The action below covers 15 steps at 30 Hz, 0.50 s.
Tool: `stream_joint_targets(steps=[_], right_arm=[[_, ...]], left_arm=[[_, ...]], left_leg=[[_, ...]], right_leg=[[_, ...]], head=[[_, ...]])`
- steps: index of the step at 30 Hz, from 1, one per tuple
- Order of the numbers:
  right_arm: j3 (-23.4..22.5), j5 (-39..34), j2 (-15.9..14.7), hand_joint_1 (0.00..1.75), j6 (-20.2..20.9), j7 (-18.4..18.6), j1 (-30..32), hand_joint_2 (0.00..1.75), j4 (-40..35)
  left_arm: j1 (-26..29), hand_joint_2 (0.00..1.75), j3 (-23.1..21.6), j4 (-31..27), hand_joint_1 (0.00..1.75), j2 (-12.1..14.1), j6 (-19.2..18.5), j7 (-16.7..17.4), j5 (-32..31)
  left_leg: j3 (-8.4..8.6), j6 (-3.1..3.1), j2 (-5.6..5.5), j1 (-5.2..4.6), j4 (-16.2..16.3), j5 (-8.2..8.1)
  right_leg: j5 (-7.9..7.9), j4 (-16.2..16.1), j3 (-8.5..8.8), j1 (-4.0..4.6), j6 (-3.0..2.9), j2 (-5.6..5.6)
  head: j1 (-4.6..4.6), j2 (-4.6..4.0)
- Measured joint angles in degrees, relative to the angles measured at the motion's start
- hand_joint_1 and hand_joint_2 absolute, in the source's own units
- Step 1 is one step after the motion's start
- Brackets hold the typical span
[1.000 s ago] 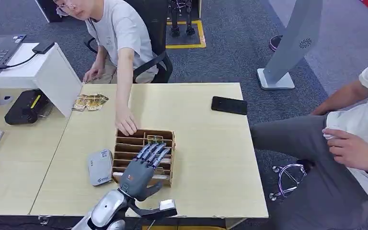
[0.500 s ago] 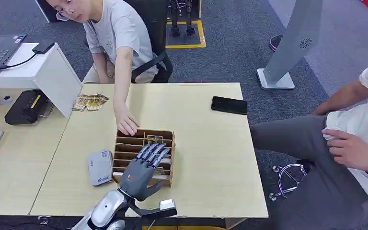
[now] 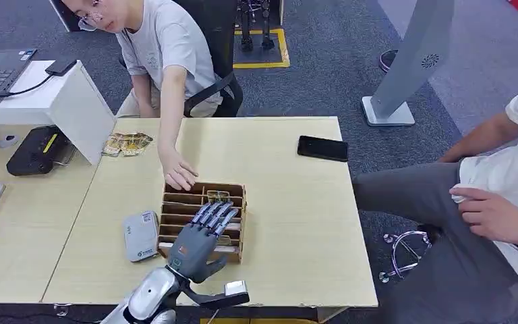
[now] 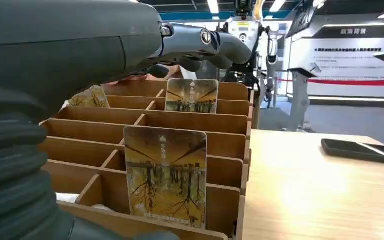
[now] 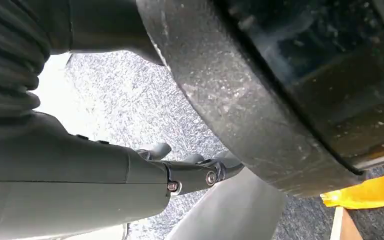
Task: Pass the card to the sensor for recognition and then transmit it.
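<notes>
Person's hand (image 3: 178,177) rests on card rack (image 3: 204,217) beside small flat case.

The left arm (image 3: 150,297) is seen extended forward from the lower edge of the head view, its silver forearm raised toward the table. The left hand (image 3: 199,239) is held palm down with its fingers (image 3: 217,214) stretched out straight and slightly apart, nothing being gripped. The right hand (image 5: 130,185) is seen hanging low, its fingers (image 5: 205,172) extended and nothing held in them.
</notes>
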Motion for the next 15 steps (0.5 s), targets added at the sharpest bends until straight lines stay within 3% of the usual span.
stream_joint_targets(steps=[15], right_arm=[[-0.5, 0.3, 0.0, 0.0, 0.0, -0.4, 0.0, 1.75, 0.0]], left_arm=[[-0.7, 1.75, 0.0, 1.8, 0.0, 0.8, -0.3, 3.0, -4.6]], left_leg=[[0.01, 0.0, 0.0, 0.0, 0.0, 0.0]], right_leg=[[0.0, 0.0, 0.0, 0.0, 0.0, 0.0]], head=[[0.0, 0.0]])
